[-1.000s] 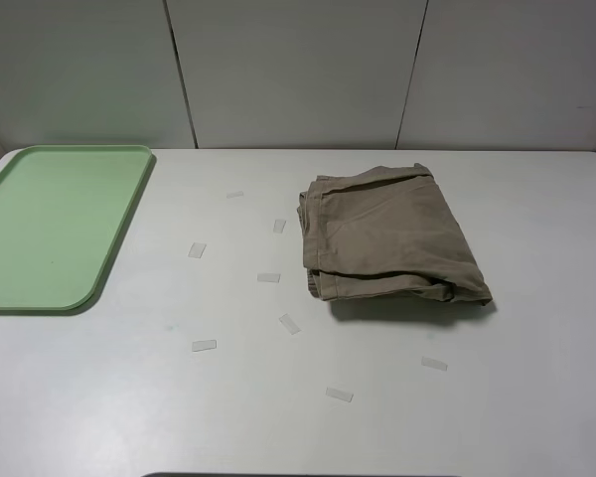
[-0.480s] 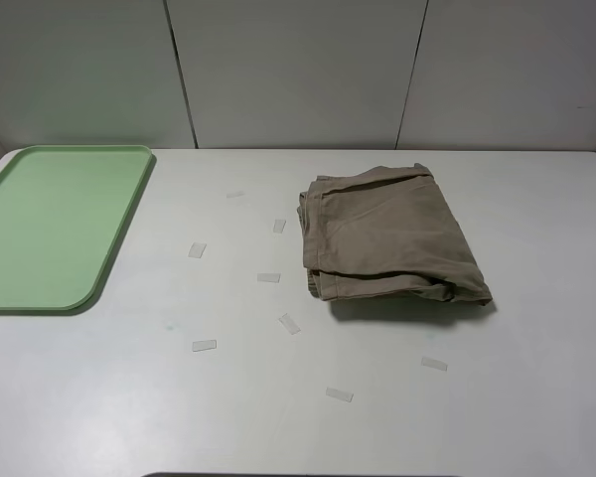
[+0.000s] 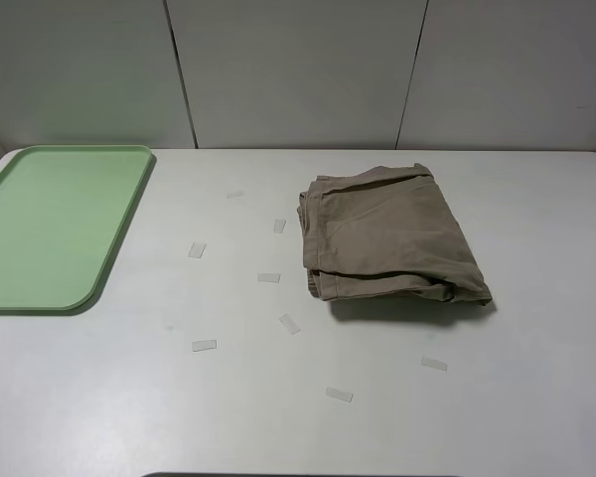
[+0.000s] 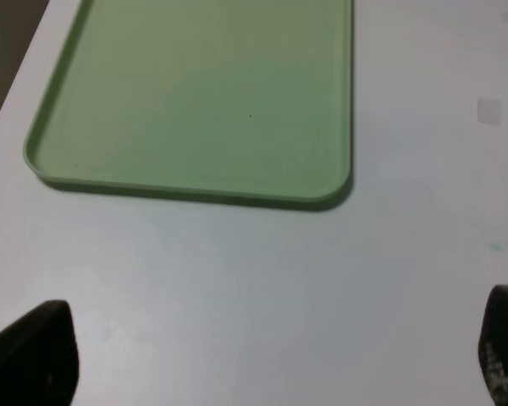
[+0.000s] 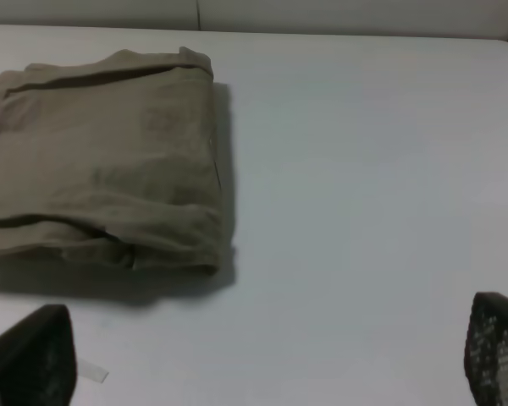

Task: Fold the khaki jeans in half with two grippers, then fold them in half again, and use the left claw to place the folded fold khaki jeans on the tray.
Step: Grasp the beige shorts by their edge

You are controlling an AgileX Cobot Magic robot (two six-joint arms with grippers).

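The khaki jeans [image 3: 387, 238] lie folded into a compact rectangle on the white table, right of centre. They also show in the right wrist view [image 5: 102, 152]. The pale green tray [image 3: 50, 224] lies empty at the far left and shows in the upper left of the left wrist view [image 4: 203, 93]. Neither arm shows in the exterior high view. My left gripper [image 4: 267, 355] is open and empty over bare table near the tray's short edge. My right gripper [image 5: 261, 355] is open and empty over bare table beside the jeans, apart from them.
Several small translucent tape pieces [image 3: 268, 277] lie scattered on the white table [image 3: 536, 397] between the tray and the jeans and in front of them. One shows in the left wrist view [image 4: 489, 111]. A panelled wall stands behind the table.
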